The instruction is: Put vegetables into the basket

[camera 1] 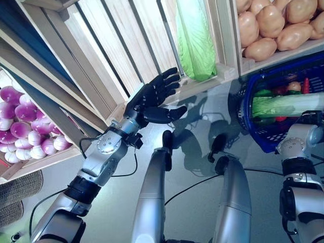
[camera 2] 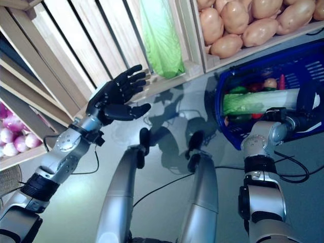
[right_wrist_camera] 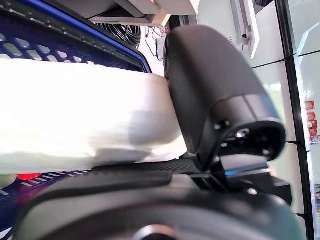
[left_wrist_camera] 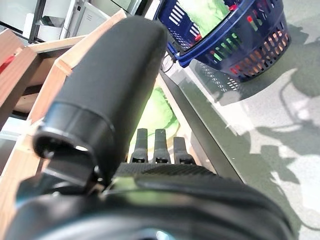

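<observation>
My left hand [camera 1: 152, 98] hangs over the floor in front of the wooden crates, fingers spread and straight, thumb out to the side, holding nothing. My right hand [camera 2: 306, 101] is at the blue basket [camera 2: 238, 139], lying along the white stalk end of a cabbage [camera 2: 258, 101]; in the right wrist view my thumb [right_wrist_camera: 220, 95] presses against that pale stalk, and my hand seems to be closed on it, though my fingers are mostly hidden. The cabbage lies across the basket, over other vegetables in green and red. Beyond my left hand, a second cabbage [camera 1: 195, 40] rests in a slatted crate [camera 1: 126, 45]. Next to it, farther back, is a crate of potatoes [camera 1: 273, 25]. Off to my left is a crate of turnips [camera 1: 23, 129].
</observation>
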